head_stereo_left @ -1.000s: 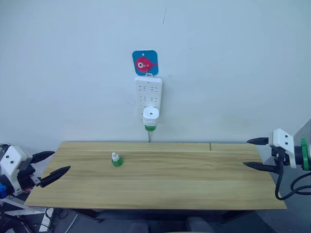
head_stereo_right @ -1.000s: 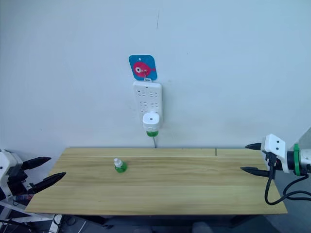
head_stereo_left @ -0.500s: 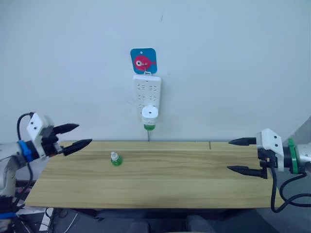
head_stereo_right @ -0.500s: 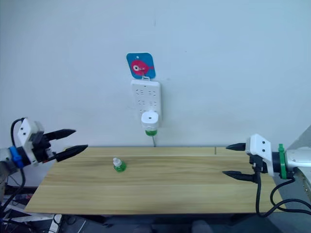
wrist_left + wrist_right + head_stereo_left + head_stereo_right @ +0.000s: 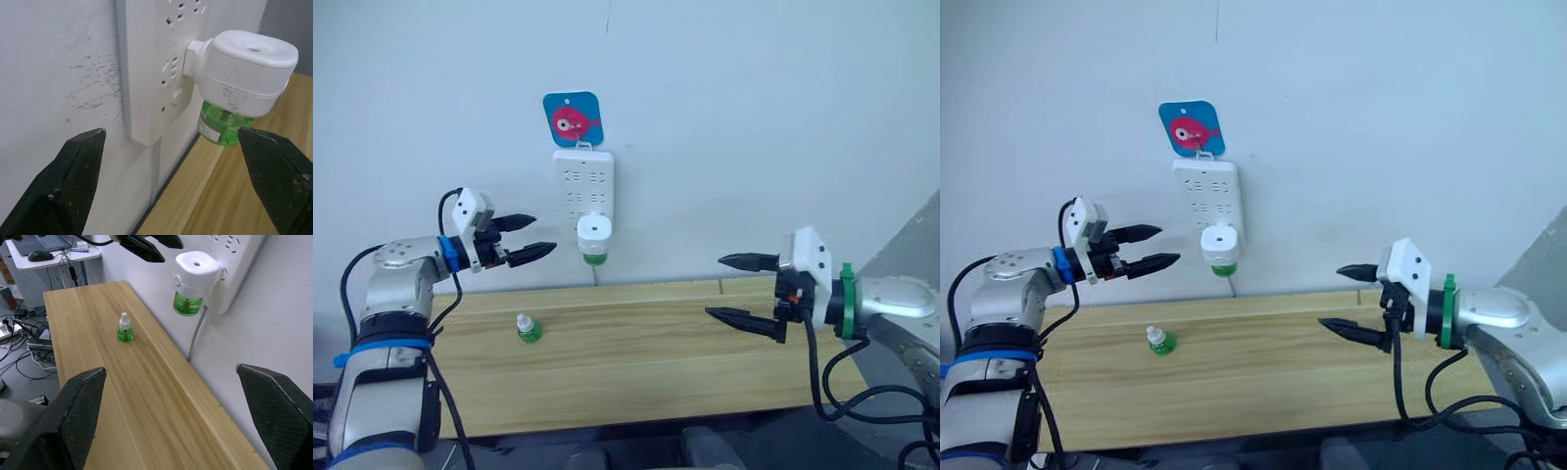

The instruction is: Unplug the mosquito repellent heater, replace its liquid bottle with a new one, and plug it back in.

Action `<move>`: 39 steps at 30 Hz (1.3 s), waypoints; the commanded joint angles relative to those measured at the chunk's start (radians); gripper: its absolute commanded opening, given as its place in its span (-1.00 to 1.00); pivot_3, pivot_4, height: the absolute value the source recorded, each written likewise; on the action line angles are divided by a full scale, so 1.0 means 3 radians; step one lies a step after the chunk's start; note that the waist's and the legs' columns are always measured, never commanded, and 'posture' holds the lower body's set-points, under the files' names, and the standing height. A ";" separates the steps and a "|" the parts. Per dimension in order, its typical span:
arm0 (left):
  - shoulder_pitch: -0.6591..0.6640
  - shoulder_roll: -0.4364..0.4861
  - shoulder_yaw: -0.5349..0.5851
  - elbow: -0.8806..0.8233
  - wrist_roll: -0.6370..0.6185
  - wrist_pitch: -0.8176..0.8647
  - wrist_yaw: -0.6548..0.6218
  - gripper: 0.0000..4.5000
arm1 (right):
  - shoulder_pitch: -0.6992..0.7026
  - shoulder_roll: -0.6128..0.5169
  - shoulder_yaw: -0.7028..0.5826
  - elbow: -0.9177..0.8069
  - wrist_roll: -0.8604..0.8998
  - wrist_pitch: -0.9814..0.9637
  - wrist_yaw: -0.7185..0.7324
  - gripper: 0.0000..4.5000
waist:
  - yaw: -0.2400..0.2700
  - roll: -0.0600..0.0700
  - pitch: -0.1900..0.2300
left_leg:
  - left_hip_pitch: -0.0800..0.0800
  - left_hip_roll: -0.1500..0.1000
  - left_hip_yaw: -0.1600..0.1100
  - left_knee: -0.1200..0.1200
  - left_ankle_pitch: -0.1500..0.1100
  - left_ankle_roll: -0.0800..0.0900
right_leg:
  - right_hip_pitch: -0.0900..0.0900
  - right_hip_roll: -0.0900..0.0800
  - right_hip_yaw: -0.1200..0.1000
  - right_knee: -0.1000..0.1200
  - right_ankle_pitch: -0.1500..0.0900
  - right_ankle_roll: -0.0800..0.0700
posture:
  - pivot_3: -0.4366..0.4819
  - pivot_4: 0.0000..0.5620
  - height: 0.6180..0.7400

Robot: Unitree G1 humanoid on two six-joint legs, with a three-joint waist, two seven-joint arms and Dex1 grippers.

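Still plugged into the wall-mounted power strip (image 5: 583, 186), the mosquito repellent heater (image 5: 593, 232) carries a green liquid bottle (image 5: 222, 128) beneath it. Beside it hovers the left gripper (image 5: 537, 238), fingers apart, holding nothing. Over the wooden table's (image 5: 646, 377) right side, the right gripper (image 5: 736, 288) hangs open. Apparently the spare bottle (image 5: 528, 328) stands upright on the table's left part

Heater (image 5: 244, 73) plugged in; claw (image 5: 178, 161) open.
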 commanded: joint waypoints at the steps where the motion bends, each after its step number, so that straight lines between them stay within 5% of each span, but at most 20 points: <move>1: -0.0175 -0.0032 -0.0015 0.0128 0.0065 -0.0171 -0.0040 1.00 | -0.0053 0.0048 -0.0010 -0.0165 0.0017 0.0005 -0.0125 0.97 | -0.0006 -0.0001 0.0002 | -0.0001 0.0000 0.0000 0.0000 0.0000 0.0000 | -0.0002 0.0000 0.0000 0.0000 0.0000 0.0000 | -0.34 -0.73 0.80; 21: -0.0793 -0.0263 -0.0143 0.1039 0.0428 -0.0503 -0.0055 1.00 | -0.0122 0.0166 -0.0047 -0.0399 0.0261 0.0274 -0.0472 0.97 | -0.0071 -0.0004 0.0108 | -0.0028 -0.0002 -0.0010 0.0018 0.0000 0.0000 | -0.0017 0.0001 -0.0006 0.0004 0.0004 0.0006 | -0.42 -0.61 0.80; 39: -0.1056 -0.0352 -0.0126 0.1162 0.0502 -0.0328 -0.0149 1.00 | -0.0076 0.0126 -0.0083 -0.0520 0.0426 0.0385 -0.0635 0.97 | -0.0157 -0.0009 0.0171 | -0.0039 -0.0003 -0.0012 0.0044 -0.0001 0.0002 | -0.0015 0.0002 -0.0006 0.0007 0.0010 0.0015 | -0.47 -0.60 0.80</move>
